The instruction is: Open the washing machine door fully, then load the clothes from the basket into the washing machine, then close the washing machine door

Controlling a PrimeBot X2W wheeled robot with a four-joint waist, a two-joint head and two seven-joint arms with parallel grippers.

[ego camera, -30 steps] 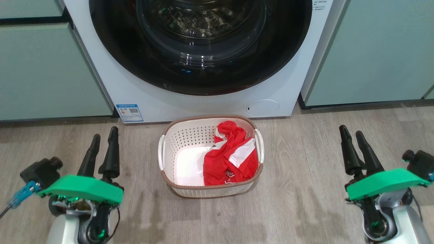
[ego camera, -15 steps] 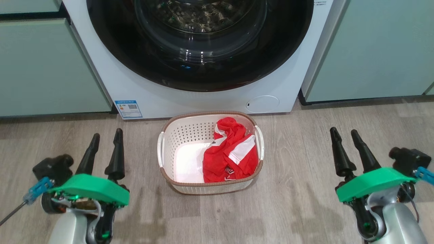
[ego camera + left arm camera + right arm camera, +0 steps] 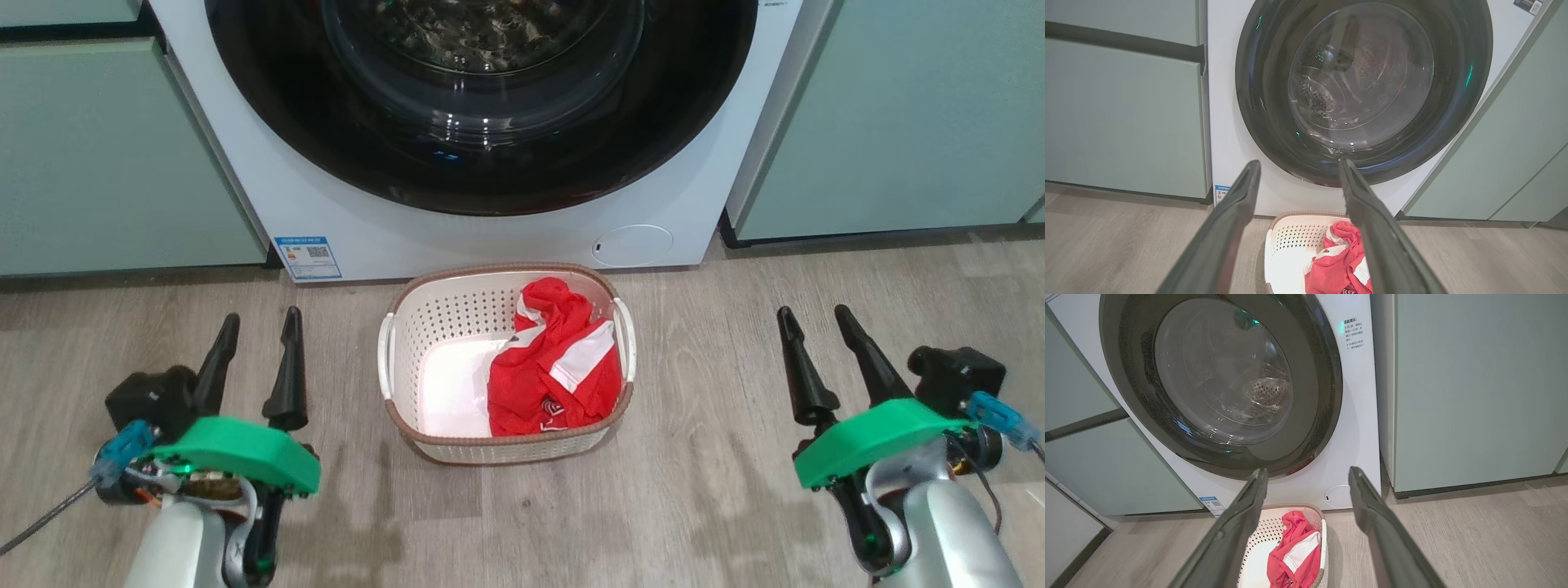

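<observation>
Behind the basket the door is shut; clothes lie in the basket. Left pincer and right pincer flank it, gaping, empty (door comes first).

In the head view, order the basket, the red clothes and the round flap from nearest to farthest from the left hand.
1. Basket, on the floor right of the left hand.
2. Red clothes, in the basket's right half.
3. Round flap, low on the washing machine, right side.
</observation>
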